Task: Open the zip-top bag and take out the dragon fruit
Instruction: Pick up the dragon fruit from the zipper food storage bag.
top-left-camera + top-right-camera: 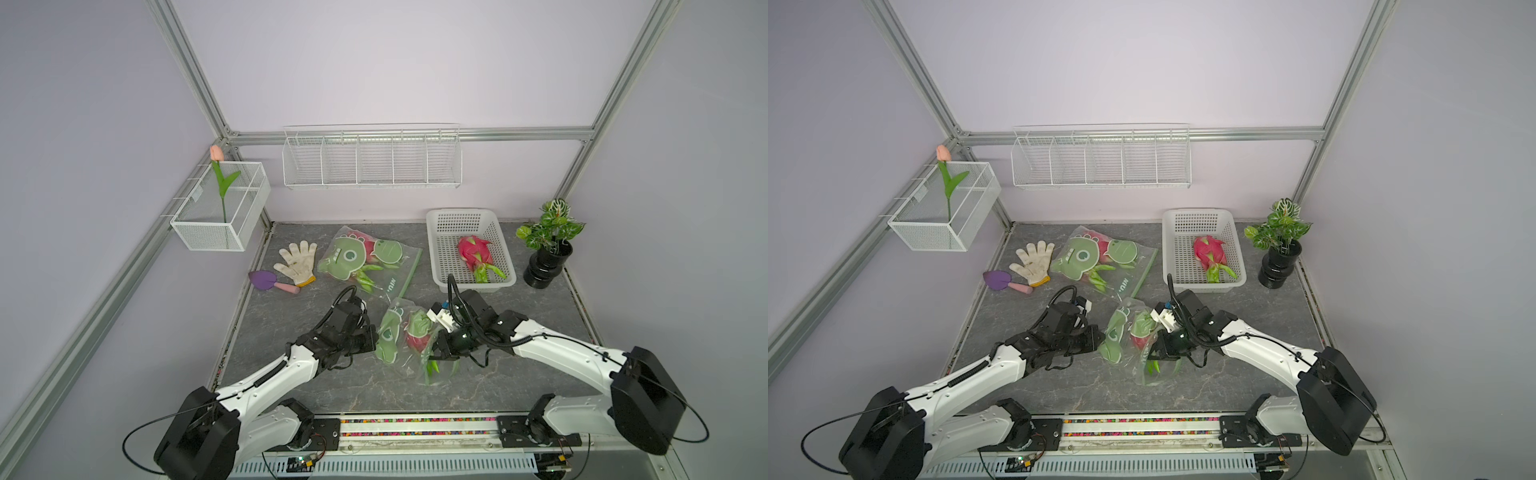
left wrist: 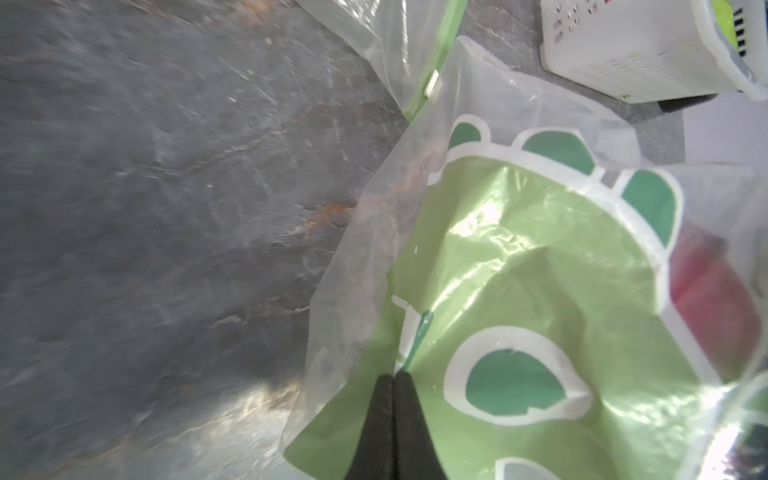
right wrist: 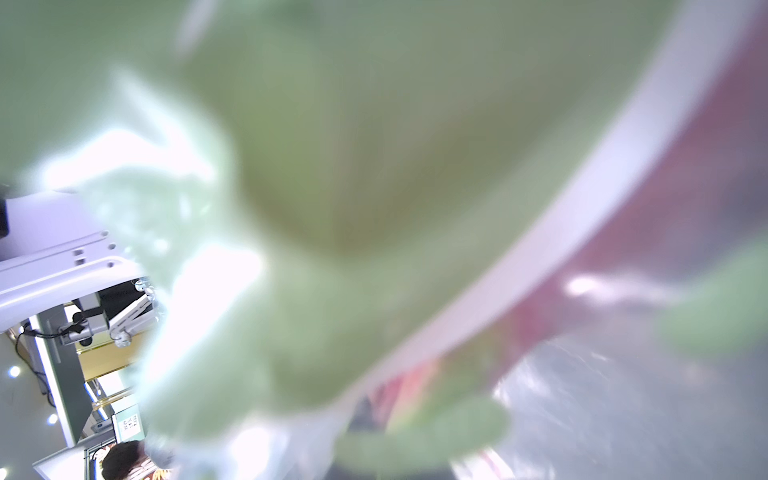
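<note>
Two zip-top bags printed with green cartoon faces are on the grey stone-patterned table point(image 1: 332, 382), and I am working on the near bag point(image 1: 388, 336), which stands puffed up between my two arms. My left gripper point(image 2: 392, 378) has its black fingers point(image 2: 376, 415) pressed flat together, pinching a fold of the near bag's clear film right at the edge of the green print. In both top views that gripper point(image 1: 373, 338) sits against the bag's left side. My right gripper point(image 1: 434, 353) is at the bag's opposite side, jaws closed on the film as far as the top views show. Its wrist camera gives mostly a blur of green print and pink, with the plastic point(image 3: 374, 166) lying right against the lens. One dragon fruit point(image 1: 417, 338) is inside the near bag, magenta behind the film, its green-tipped scales pointing toward my base. The far bag point(image 1: 361, 257) lies flat near the back wall, its green zip strip along one edge, with pink fruit point(image 1: 365, 239) showing behind its print. Another dragon fruit point(image 1: 473, 251) lies loose in the white perforated basket point(image 1: 469, 212) to the right. A work glove point(image 1: 297, 257) and a purple trowel point(image 1: 266, 280) lie to the left of the far bag, and a potted plant point(image 1: 550, 232) stands just beside the basket.
</note>
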